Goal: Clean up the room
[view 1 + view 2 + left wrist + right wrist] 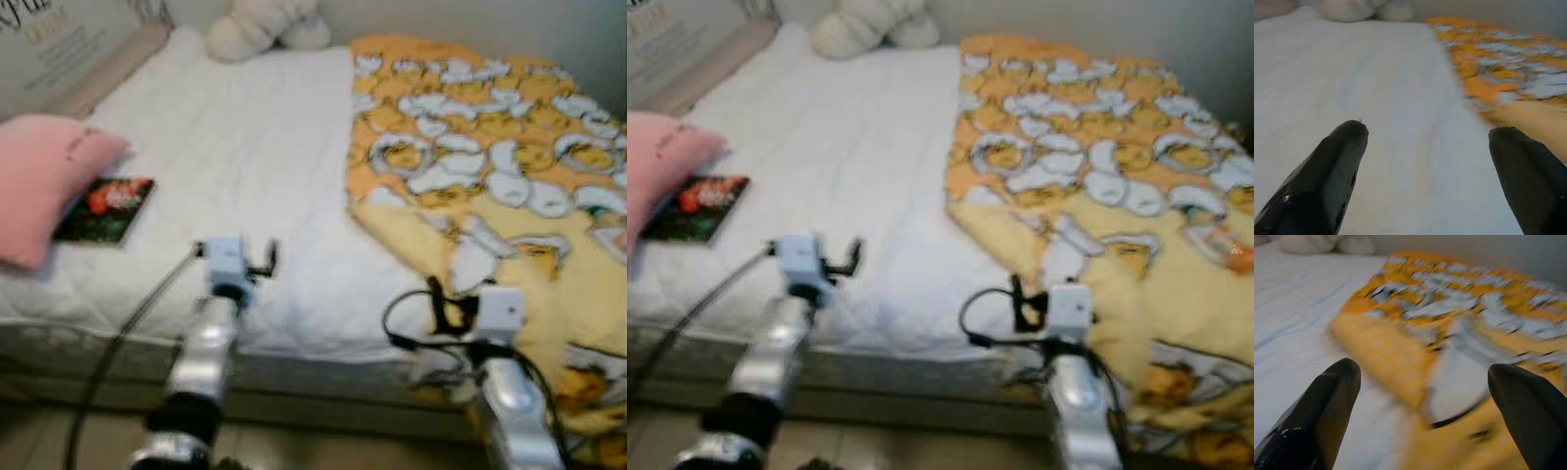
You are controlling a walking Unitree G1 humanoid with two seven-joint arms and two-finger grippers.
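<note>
The risk on the left side is a grab at nothing: the left claw (pixel 1427 147) points out over bare white sheet on the bed (pixel 235 176), and if it lowers and closes there it may only pinch and ruck the sheet. The things that look out of place lie well off to its left, a book with a dark flowered cover (pixel 106 209) half tucked against a pink pillow (pixel 44 181); a reach from here would have to swing wide, and the trailing cable beside that arm could drag along the mattress edge. A cream soft toy (pixel 265 24) sits far ahead of the claw at the head of the bed.

On the right, the yellow and orange blanket (pixel 490 166) lies rumpled and folded back, its nearest fold just ahead of the right claw (pixel 1425 387). The fabric is loose, so a shallow pinch could slip off, or a pull could drag the whole blanket off the bed's near edge, where one corner already hangs over.

The left claw stands wide open, holding nothing, above the sheet; it does not touch the sheet. The right claw is also spread wide and empty, hovering near the blanket's fold, with no clear contact in these blurred views.
</note>
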